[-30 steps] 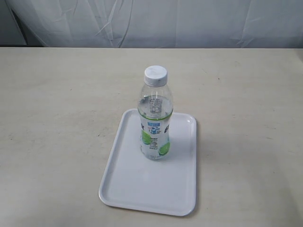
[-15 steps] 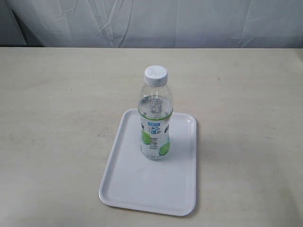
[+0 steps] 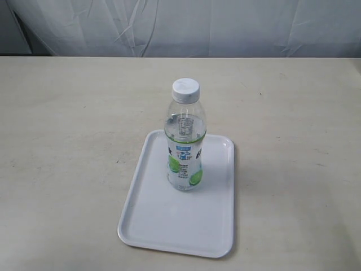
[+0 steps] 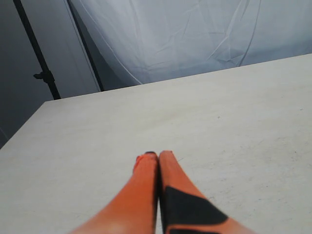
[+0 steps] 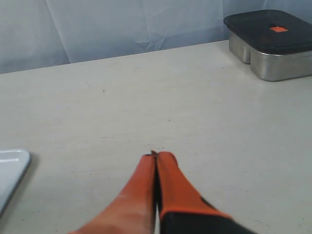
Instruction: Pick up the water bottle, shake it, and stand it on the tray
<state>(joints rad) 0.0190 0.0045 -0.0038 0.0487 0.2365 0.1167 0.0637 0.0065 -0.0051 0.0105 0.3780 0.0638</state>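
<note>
The water bottle [image 3: 185,141] stands upright on the tray [image 3: 163,223], so the job looks finished, with the left gripper [image 4: 157,155] and right gripper [image 5: 156,155] both pinched closed, holding nothing.

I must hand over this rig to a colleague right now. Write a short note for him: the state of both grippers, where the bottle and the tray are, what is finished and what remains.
Left gripper: fingers closed together, holding nothing, over the table.
Right gripper: fingers closed together, holding nothing; a lidded metal box stands farther off on the table.
Water bottle: upright on the tray, cap on, nothing touching it.
Done: the bottle stands on the tray. The pictures do not show whether it was shaken.
Left: probably nothing.
</note>
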